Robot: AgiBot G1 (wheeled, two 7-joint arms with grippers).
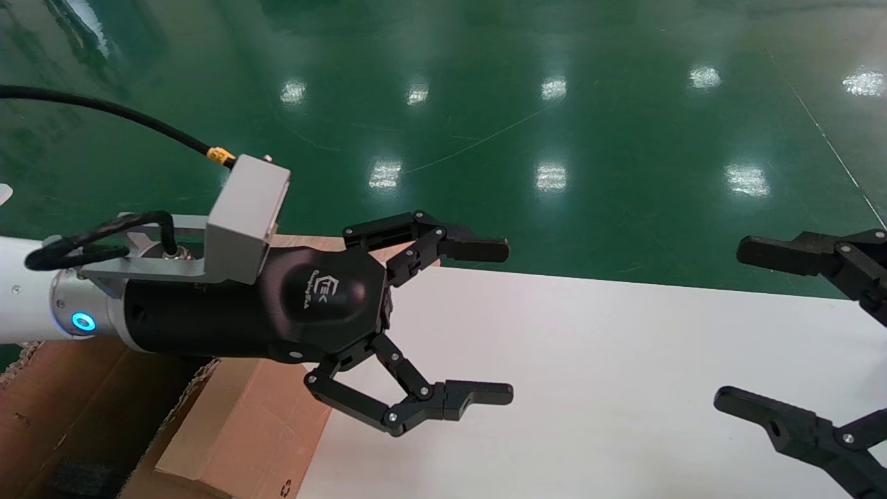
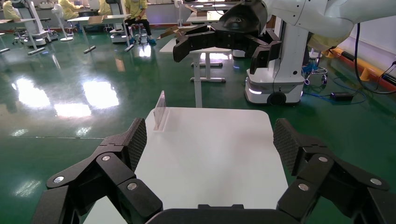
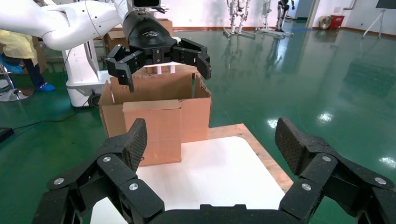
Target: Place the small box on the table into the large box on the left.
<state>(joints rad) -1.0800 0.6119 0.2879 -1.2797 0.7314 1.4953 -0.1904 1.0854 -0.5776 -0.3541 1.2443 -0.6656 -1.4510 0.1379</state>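
The small box (image 1: 253,423) is a light-brown carton standing on the left end of the white table (image 1: 589,388), with a recycling mark low on its side. It also shows in the right wrist view (image 3: 152,133), set against the large box (image 3: 191,100). The large box (image 1: 62,416) has ragged edges and a dark interior. My left gripper (image 1: 485,322) is open and empty; its body hovers above the small box, its fingers over the table. It also shows in the right wrist view (image 3: 159,58). My right gripper (image 1: 752,326) is open and empty over the table's right part.
A bare plywood board (image 3: 261,154) sticks out beyond the table's rounded corner by the boxes. A small clear stand (image 2: 160,111) sits at the table's far edge in the left wrist view. Green shiny floor lies all round.
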